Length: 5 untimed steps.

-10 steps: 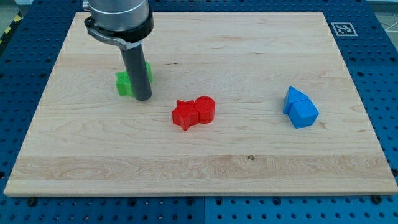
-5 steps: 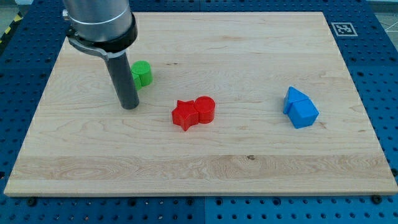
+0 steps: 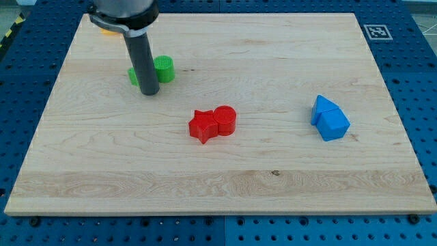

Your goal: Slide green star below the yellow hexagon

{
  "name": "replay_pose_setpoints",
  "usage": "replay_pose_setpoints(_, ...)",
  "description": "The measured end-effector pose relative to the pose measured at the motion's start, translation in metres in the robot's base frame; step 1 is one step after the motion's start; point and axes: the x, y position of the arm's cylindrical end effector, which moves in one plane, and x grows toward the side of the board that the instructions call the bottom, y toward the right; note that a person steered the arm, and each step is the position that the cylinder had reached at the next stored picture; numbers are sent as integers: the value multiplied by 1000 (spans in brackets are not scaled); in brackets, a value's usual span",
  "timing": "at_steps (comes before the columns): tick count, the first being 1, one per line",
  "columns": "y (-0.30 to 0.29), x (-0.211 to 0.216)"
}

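My tip [image 3: 149,93] rests on the desk [image 3: 273,198] at the view's upper left, tool a bare rod gripping nothing, between green star [image 3: 134,74] and green cylinder [image 3: 164,68], apparently touching both; yellow block [image 3: 104,29] mostly hidden above.

The green star [image 3: 134,75] lies flat on the worktop [image 3: 273,61], up in the view's top-left area, and only a sliver of it peeks out on the view's left of the dark rod, so its points can't really be made out. The yellow hexagon [image 3: 104,29] sits at the very top-left corner, mostly hidden under the arm's collar, just a yellow-orange edge showing. Star below it, well apart.
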Motion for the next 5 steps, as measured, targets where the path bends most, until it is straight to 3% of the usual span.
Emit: replay_pose_setpoints(5, -62, -66)
